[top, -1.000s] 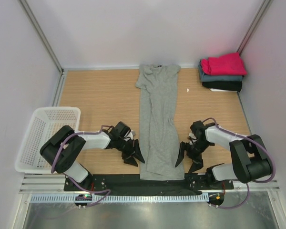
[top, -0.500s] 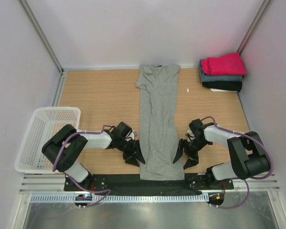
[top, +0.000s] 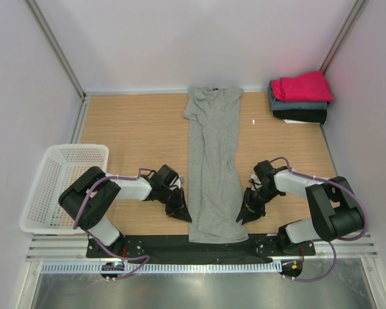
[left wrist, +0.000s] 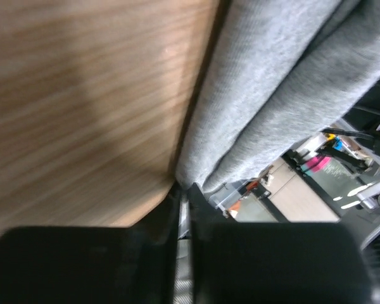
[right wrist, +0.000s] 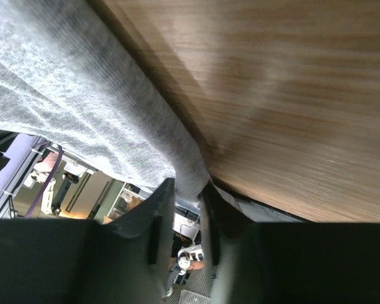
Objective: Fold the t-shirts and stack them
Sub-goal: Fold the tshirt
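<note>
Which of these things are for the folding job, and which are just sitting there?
For the job: grey t-shirt, pinched by the left gripper and right gripper; a folded pile of red t-shirt, blue t-shirt, black t-shirt.
Just lying about: white basket; tiny white scrap on the table.

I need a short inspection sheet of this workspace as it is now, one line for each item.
Surface: wooden tabletop.
Job's things: grey t-shirt lies as a long narrow strip; folded stack far right, magenta on top.
Clutter: white basket at left edge; small white scrap.
Grippers: left gripper and right gripper pinch the strip's side edges.
Cables: purple cable along each arm.
Surroundings: white walls, metal posts.
</note>
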Controlling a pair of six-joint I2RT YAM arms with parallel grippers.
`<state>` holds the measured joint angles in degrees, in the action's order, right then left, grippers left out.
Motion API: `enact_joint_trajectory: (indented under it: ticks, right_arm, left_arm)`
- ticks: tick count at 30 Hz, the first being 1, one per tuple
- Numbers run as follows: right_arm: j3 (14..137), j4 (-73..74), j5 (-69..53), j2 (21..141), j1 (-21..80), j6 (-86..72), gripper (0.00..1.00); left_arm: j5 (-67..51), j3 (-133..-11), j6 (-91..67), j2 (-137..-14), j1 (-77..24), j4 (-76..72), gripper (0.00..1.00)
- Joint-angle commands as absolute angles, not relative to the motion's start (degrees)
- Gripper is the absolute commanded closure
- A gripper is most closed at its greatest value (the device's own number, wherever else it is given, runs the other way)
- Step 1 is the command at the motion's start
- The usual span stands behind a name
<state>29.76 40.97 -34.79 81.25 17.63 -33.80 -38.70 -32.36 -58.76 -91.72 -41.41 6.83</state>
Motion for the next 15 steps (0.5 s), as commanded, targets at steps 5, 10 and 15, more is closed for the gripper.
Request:
enact_joint_trajectory:
  ticks: [5,10,15]
  right_arm:
    - [28.7,39.8,-37.4,78.5,18.2,-35.4,0.98]
    - [33.2,40.2,-35.8,75.5,17.8,-32.6,0.99]
    - [40.3,40.6,-31.3,70.5,16.0,-29.2,0.99]
  left_arm:
    - [-38.3,-33.6,-57.8,-91.8,-42.1,5.5,1.00]
    - [-40.4,-38.1,-53.4,-89.1,-41.2,7.3,1.00]
    - [-39.4,-43.4,-47.1,-84.4,-34.1,13.5,1.00]
